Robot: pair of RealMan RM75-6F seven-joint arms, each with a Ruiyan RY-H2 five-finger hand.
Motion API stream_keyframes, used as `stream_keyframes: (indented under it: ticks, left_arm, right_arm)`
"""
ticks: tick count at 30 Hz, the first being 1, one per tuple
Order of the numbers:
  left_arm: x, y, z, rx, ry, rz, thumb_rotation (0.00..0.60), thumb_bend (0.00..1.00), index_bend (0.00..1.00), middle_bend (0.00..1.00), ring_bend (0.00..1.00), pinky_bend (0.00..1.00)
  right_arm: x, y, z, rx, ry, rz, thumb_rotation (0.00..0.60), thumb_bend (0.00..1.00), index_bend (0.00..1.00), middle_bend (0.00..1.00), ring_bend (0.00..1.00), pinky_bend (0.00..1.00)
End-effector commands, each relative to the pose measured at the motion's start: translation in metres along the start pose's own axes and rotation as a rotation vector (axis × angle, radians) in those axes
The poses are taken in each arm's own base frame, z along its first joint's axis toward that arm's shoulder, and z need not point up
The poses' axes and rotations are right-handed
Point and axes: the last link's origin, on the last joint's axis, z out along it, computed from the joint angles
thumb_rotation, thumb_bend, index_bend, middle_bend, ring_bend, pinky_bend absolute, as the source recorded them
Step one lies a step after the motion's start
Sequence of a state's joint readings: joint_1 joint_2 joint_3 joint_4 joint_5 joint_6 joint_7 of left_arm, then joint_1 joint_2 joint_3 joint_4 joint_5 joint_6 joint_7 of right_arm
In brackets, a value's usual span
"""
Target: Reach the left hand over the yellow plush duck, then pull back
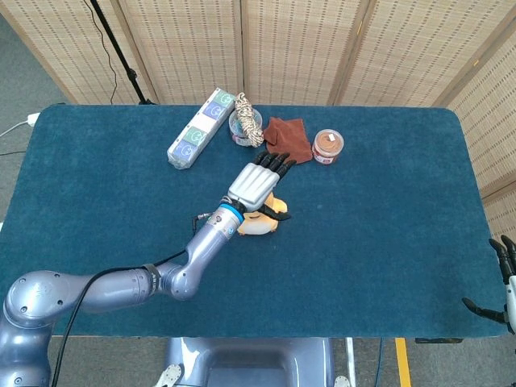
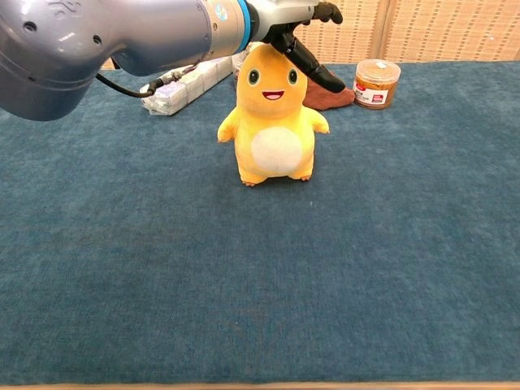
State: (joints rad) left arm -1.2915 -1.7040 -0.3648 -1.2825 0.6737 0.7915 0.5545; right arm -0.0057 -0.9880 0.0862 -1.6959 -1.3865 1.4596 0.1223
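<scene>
The yellow plush duck (image 2: 275, 114) stands upright on the blue table cloth, facing me. In the head view only its lower edge (image 1: 266, 223) shows under my left hand (image 1: 258, 182), which hovers flat over it with its fingers stretched toward the far side, holding nothing. In the chest view the left hand (image 2: 294, 32) sits just above the duck's head, thumb angled down to the right. My right hand (image 1: 508, 282) hangs off the table's near right edge, fingers apart and empty.
Behind the duck lie a long wrapped pack (image 1: 200, 129), a jar with a rope coil (image 1: 247, 122), a brown cloth (image 1: 289, 139) and a small orange-lidded jar (image 1: 328, 146). Blue cloth (image 1: 387, 210) covers the table to the right.
</scene>
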Motion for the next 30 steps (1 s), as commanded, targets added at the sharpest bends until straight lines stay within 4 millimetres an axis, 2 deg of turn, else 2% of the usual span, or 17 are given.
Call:
stream_keyframes:
  ticks: [1,13,30]
  left_arm:
    - [-0.007,0.007,0.007,-0.006,0.002,0.014,0.295,0.00,0.00,0.00,0.00,0.00]
    - [-0.025,0.011,0.013,-0.018,0.012,0.002,0.295,0.00,0.00,0.00,0.00,0.00]
    - [-0.051,0.003,0.013,-0.019,0.014,-0.059,0.295,0.00,0.00,0.00,0.00,0.00]
  right_arm:
    - [0.001,0.001,0.000,-0.003,0.000,0.005,0.600,0.00,0.00,0.00,0.00,0.00]
    - [0.006,0.004,0.000,-0.003,-0.001,0.031,0.600,0.00,0.00,0.00,0.00,0.00]
    - [0.006,0.004,0.001,0.006,-0.022,0.053,0.600,0.00,0.00,0.00,0.00,0.00]
